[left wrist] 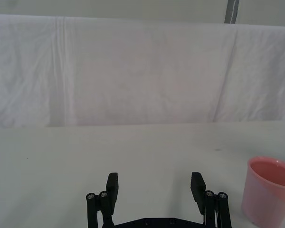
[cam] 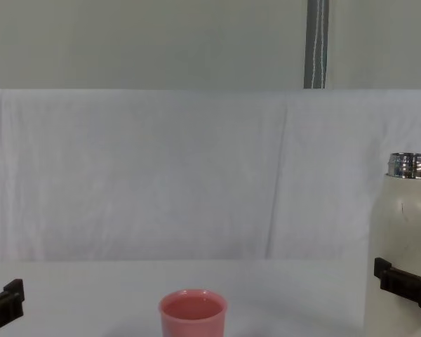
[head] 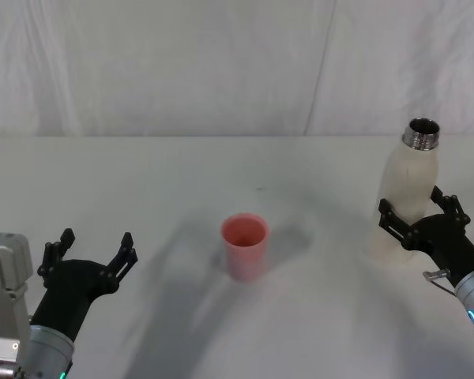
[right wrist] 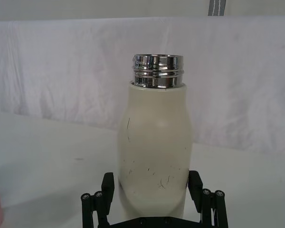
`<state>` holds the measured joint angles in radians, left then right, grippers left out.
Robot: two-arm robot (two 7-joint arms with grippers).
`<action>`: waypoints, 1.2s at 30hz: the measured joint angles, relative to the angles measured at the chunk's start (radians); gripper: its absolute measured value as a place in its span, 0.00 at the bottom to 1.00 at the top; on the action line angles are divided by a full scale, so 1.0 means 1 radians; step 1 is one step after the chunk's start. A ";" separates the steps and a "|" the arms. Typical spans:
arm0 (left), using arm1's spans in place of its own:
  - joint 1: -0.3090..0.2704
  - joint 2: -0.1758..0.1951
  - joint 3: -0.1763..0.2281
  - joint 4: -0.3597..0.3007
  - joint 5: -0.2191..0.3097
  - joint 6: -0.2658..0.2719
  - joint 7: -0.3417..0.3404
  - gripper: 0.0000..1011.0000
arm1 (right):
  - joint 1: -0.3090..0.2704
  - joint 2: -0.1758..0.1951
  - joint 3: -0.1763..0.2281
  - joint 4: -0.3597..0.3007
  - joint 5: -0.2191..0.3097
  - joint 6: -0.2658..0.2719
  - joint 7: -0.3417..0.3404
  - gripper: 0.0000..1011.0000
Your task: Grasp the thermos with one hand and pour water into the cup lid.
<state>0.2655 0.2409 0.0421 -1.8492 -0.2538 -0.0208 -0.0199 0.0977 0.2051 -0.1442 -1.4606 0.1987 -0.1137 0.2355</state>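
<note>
Thermos [head: 407,185] upright at right edge of head view, cap off. Right gripper [head: 421,215] fingers flank its lower body, not pinching it. Cup lid centre frame. Left gripper [head: 92,249] spread, lower left, holding nothing.

One thermos [head: 409,188], one cup lid, two grippers: left [head: 90,250], right [head: 423,213].

White cloth backdrop [cam: 161,175], white table [head: 221,174]
</note>
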 joint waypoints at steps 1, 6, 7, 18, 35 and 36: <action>0.000 0.000 0.000 0.000 0.000 0.000 0.000 0.99 | -0.002 0.000 0.000 -0.003 -0.001 0.002 0.000 0.99; 0.000 0.000 0.000 0.000 0.000 0.000 0.000 0.99 | -0.011 0.001 -0.001 -0.014 -0.002 0.007 -0.003 0.99; 0.000 0.000 0.000 0.000 0.000 0.000 0.000 0.99 | -0.012 0.001 -0.001 -0.015 -0.003 0.007 -0.003 0.99; 0.000 0.000 0.000 0.000 0.000 0.000 0.000 0.99 | -0.028 0.003 0.000 -0.039 -0.009 0.014 -0.011 0.99; 0.000 0.000 0.000 0.000 0.000 0.000 0.000 0.99 | -0.073 0.008 0.016 -0.089 -0.014 0.025 -0.023 0.99; 0.000 0.000 0.000 0.000 0.000 0.000 0.000 0.99 | -0.075 0.008 0.016 -0.090 -0.014 0.025 -0.024 0.99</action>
<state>0.2655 0.2410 0.0421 -1.8492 -0.2538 -0.0208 -0.0199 0.0226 0.2129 -0.1283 -1.5510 0.1843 -0.0884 0.2118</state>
